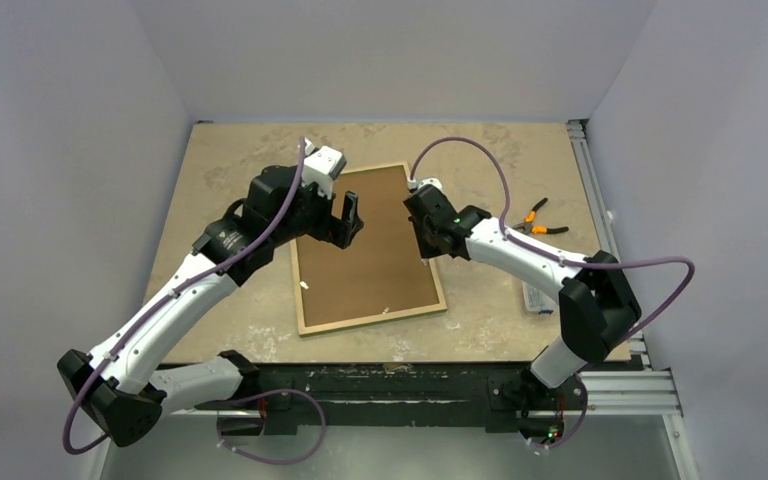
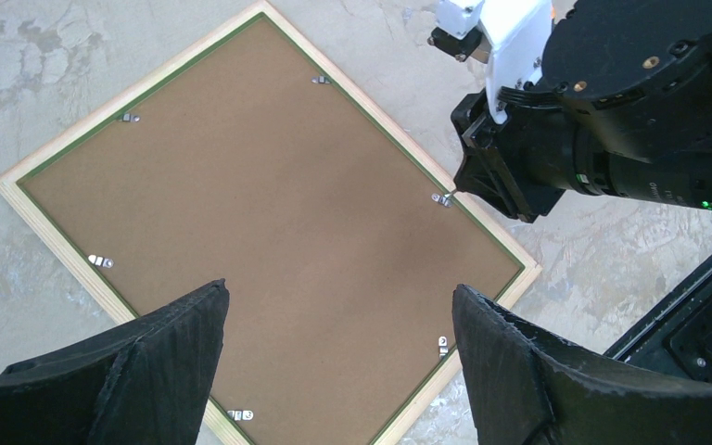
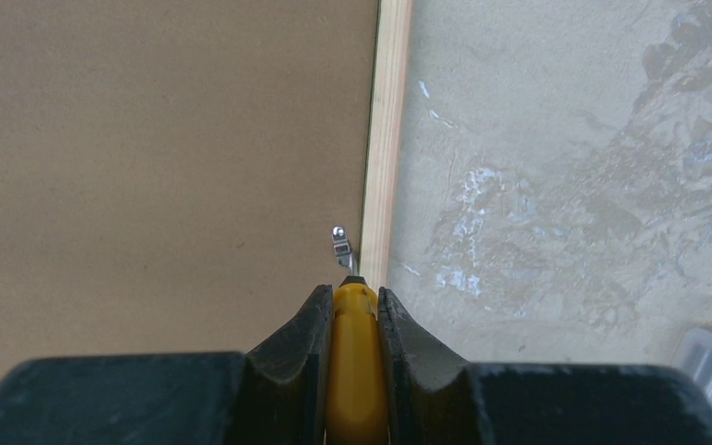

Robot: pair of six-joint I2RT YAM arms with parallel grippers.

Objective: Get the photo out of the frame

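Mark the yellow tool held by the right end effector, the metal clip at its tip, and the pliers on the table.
yellow tool [image 3: 356, 357]: right wrist view, on its yellow handle.
metal clip [image 3: 339, 243]: right wrist view, on the clip's middle.
pliers [image 1: 544, 229]: top external view, on an orange handle.

Frame [image 3: 387, 139] on table [image 1: 230, 170] centre; pliers [image 1: 538, 222] to its right.

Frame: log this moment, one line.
wooden frame: face down; right gripper: shut on yellow-handled tool at metal clip; left gripper: open above brown fibreboard back

photo [image 1: 368, 247]: brown back up | frame [image 1: 372, 324]: face-down, flat on table
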